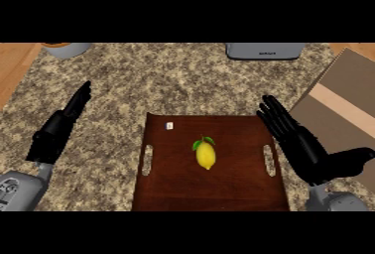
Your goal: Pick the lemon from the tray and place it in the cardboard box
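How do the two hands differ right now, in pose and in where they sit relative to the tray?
The right hand is beside the tray, its fingers next to the tray's right edge; the left hand is well off the tray's left side, over the counter. The right hand shows its broad side with fingers spread; the left hand is seen edge-on. Both are black, open, hold nothing, and neither touches the lemon.

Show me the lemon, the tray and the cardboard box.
lemon (206, 156), head view, middle of its yellow body.
tray (176, 186), head view, bare brown floor near its front.
cardboard box (344, 84), head view, its closed top flap.
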Controlling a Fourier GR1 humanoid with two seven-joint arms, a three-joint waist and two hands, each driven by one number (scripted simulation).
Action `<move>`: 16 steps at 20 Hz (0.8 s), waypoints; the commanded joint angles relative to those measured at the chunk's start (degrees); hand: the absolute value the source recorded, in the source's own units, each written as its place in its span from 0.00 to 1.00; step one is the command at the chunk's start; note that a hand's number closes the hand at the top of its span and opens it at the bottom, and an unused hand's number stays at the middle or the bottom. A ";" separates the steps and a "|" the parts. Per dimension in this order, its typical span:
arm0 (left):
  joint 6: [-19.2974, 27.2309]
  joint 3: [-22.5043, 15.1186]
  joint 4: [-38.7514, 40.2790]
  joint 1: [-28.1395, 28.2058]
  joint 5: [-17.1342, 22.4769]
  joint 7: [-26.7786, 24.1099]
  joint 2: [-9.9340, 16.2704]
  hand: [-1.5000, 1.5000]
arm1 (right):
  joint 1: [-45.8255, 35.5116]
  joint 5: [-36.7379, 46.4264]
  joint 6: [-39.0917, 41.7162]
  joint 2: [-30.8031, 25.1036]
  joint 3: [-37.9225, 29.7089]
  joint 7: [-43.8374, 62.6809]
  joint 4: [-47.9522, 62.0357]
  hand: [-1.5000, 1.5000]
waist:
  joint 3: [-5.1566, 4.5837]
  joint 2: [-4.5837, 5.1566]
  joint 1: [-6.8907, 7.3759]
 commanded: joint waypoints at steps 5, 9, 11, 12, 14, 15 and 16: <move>8.93 6.08 4.29 5.82 3.74 2.55 -5.74 0.50 | -1.93 26.00 -21.21 -1.60 0.73 -2.31 -6.67 1.00 | -0.77 0.16 -0.37; 10.34 7.72 5.41 7.64 6.32 3.62 -7.93 0.50 | 3.03 39.57 -30.85 -7.76 -2.71 3.82 -1.43 1.00 | -0.93 0.31 -2.71; 10.87 7.23 5.54 7.99 6.32 3.38 -9.41 0.50 | 5.76 47.95 -37.87 -3.56 2.21 2.86 -3.26 0.00 | -0.63 0.47 -2.24; 11.50 7.17 6.43 7.97 5.89 2.61 -10.19 0.50 | 7.49 52.36 -40.48 -2.86 4.12 2.50 -3.16 0.00 | -0.57 0.72 -2.32; 11.95 6.65 5.72 9.49 5.54 2.12 -10.74 0.50 | 8.56 61.21 -44.18 -2.36 6.86 6.39 -5.88 0.00 | -0.65 0.37 -1.90; 10.96 7.30 5.51 9.64 6.54 2.39 -10.50 0.50 | 9.98 65.41 -44.14 -2.88 7.93 9.79 -7.67 0.00 | -0.61 0.47 -1.83; 11.72 6.46 6.45 9.13 5.24 1.49 -11.32 0.50 | 12.94 69.86 -44.55 -1.72 10.86 11.18 -7.69 0.00 | -0.61 0.61 -2.37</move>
